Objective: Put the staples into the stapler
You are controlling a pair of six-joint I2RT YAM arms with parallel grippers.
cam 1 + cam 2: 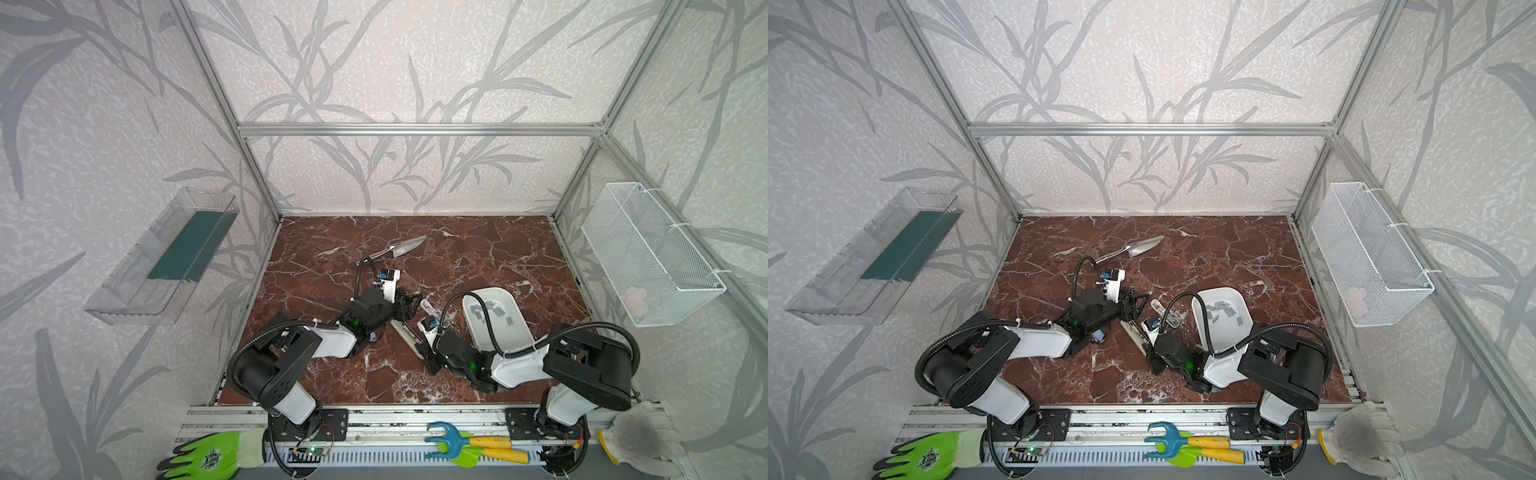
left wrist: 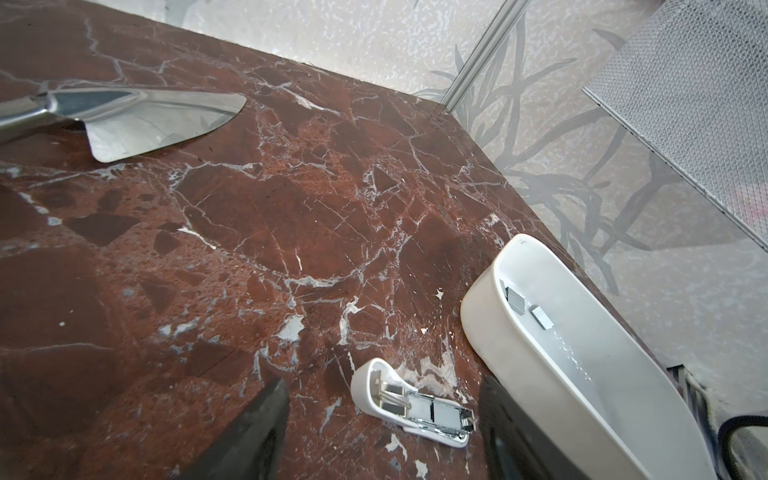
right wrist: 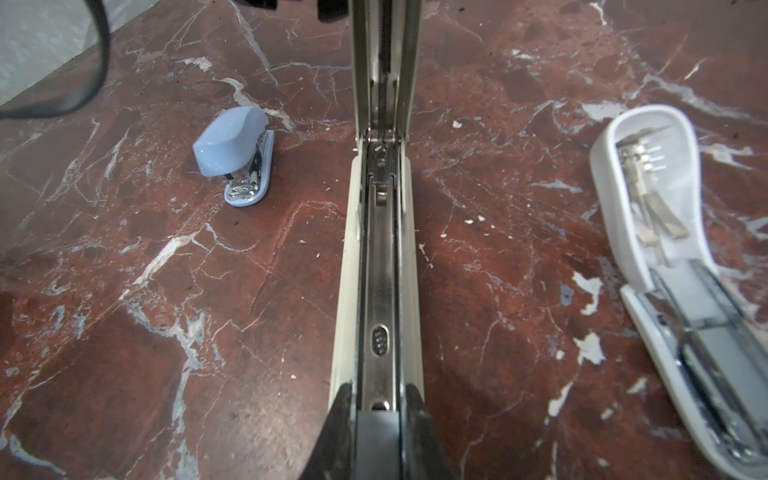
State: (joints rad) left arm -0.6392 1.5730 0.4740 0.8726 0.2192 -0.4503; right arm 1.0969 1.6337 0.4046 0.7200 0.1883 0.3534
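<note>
My right gripper (image 3: 377, 403) is shut on the near end of a long cream stapler (image 3: 380, 257). This stapler lies opened flat on the marble, its bare metal channel facing up; it shows in both top views (image 1: 406, 333) (image 1: 1134, 334). Several grey staples (image 1: 490, 309) (image 2: 515, 299) lie in a white dish (image 1: 515, 299) (image 2: 482, 332) at the right. My left gripper (image 2: 384, 386) (image 1: 415, 306) hangs open above a small white stapler (image 2: 411, 407) (image 3: 665, 249), also opened, beside the dish. Nothing sits between its fingers (image 2: 249, 436).
A blue mini stapler (image 3: 232, 153) (image 1: 374, 337) stands under the left arm. A metal trowel (image 1: 405, 247) (image 2: 145, 120) lies farther back. A wire basket (image 1: 648, 257) hangs on the right wall and a clear bin (image 1: 162, 257) on the left.
</note>
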